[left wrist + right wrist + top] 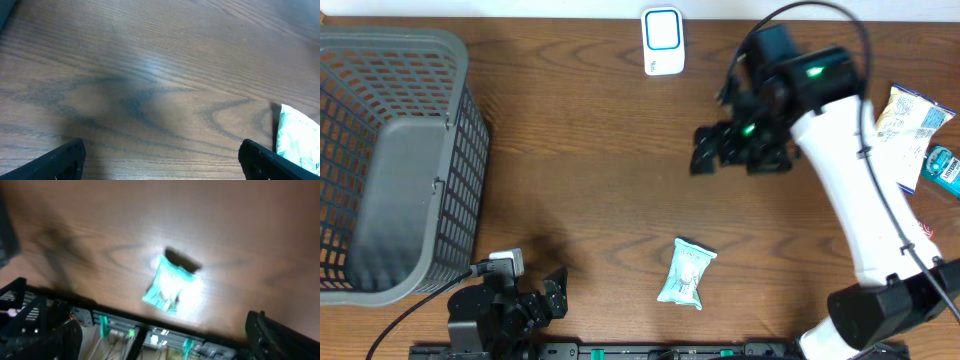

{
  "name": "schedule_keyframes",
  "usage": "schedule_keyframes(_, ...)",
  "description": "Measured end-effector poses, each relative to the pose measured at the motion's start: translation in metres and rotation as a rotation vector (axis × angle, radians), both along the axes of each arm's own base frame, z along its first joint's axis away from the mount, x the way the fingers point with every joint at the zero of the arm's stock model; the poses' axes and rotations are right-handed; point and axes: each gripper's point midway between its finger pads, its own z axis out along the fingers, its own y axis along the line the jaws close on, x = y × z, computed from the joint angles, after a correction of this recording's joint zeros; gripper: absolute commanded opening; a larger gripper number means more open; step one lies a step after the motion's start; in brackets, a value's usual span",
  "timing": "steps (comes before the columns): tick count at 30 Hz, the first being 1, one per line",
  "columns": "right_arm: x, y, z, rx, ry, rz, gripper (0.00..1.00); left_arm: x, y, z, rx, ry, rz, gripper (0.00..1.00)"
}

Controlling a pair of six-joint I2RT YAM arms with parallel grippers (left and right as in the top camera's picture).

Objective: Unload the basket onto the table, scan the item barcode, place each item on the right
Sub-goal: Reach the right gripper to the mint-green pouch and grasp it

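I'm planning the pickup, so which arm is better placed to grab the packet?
Probably right. The right gripper, open, frames the packet between its fingers; the left gripper, also open, has it off at its right edge.

Right arm (840, 160): white tubular links, black joint housings, green LEDs (813, 71) lit near the wrist. Black cable (886, 205) runs along the white link and loops over the wrist. Left arm (505, 310): all black, blocky, with a light grey plug (505, 263) on top and a black lead (410, 315) trailing left. Left gripper (162, 159) fingers matte black, wedge-shaped.
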Motion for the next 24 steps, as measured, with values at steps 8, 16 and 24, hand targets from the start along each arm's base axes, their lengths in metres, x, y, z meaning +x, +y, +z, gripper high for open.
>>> schedule_keyframes(8, -0.041, 0.067, -0.045, -0.096, 0.038, -0.075, 0.99, 0.000, 0.000, 0.000, 0.000, 0.000, 0.000, 0.98)
schedule_keyframes(16, -0.107, 0.043, -0.125, -0.418, 0.146, -0.336, 0.99, 0.000, 0.000, 0.000, 0.000, 0.000, 0.000, 0.98)
schedule_keyframes(24, -0.109, 0.050, -0.146, -0.429, 0.073, -0.412, 0.84, 0.000, 0.000, 0.000, 0.000, 0.000, 0.000, 0.98)
